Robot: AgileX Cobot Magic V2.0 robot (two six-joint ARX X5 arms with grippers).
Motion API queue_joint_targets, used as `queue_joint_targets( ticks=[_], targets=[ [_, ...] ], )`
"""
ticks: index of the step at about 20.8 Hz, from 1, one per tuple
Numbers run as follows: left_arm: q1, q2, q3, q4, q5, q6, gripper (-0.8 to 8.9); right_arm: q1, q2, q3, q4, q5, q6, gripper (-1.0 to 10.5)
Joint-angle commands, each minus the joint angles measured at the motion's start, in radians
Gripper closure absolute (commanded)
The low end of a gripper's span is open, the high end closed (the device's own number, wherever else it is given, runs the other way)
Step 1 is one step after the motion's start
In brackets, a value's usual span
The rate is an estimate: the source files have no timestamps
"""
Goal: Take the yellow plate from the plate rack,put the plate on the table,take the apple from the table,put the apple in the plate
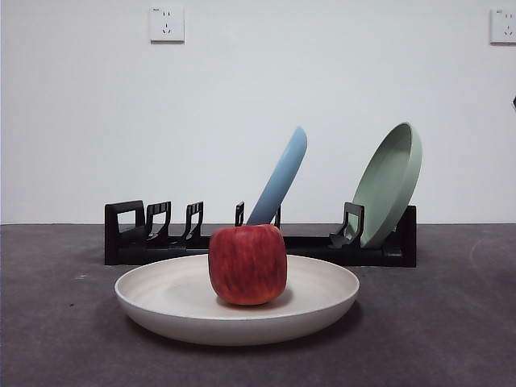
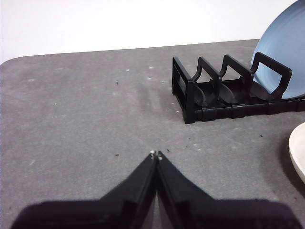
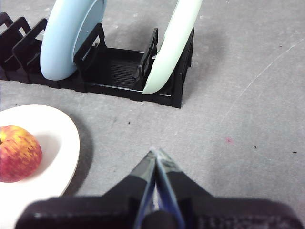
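A: Quick check, front view. Where's your apple?

B: Centre of frame, sitting upright in the yellow plate. Plate lies flat on the tabletop, lower middle of the pic, w/ the apple roughly mid-plate.

A: And the plate rack?

B: Behind the plate, across mid-frame. You've got a light blue plate leaning in a slot just right of centre, and a pale green plate tilted at the rack's right end. Left slots hold nothing visible.

A: Left tool?

B: Your left wrist cam shows its jaws closed, tips touching, gripping nothing. It's over bare tabletop. Rack end w/ the loop sits at upper right of that pic, blue plate behind it, and a sliver of the cream plate's rim at the right edge.

A: Right tool?

B: Same: jaws pressed together, nothing betw. them. In your right wrist cam the apple & plate are at lower left, well apart from the tips; rack w/ both plates runs across the top.

A: Arms in the front view?

B: Only a tiny dark tip at the right edge, upper half; can't tell which arm. Two wall sockets at the top corners, on a white wall.
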Motion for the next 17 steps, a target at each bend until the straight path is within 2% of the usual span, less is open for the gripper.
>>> queue_joint_targets(
  ticks=[1, 8, 12, 15, 17],
  targets=[
    [0.004, -0.001, -0.014, 0.002, -0.005, -0.010, 8.16, 0.001, -0.001, -0.005, 0.005, 0.003, 0.009, 9.5],
    [0.004, -0.001, -0.014, 0.003, -0.005, -0.010, 8.16, 0.001, -0.002, -0.005, 0.004, 0.003, 0.009, 9.5],
    [0.004, -0.001, -0.014, 0.003, -0.005, -0.010, 8.16, -0.002, -0.110, -0.005, -0.010, 0.005, -0.007, 9.5],
    [0.004, -0.001, -0.014, 0.002, -0.005, -0.010, 8.16, -0.080, -0.247, -0.037, 0.019, 0.000, -0.069, 9.5],
    [0.004, -0.001, -0.014, 0.003, -0.005, -0.010, 8.16, -0.158, -0.338, -0.115, 0.112, -0.006, -0.074, 9.5]
  ],
)
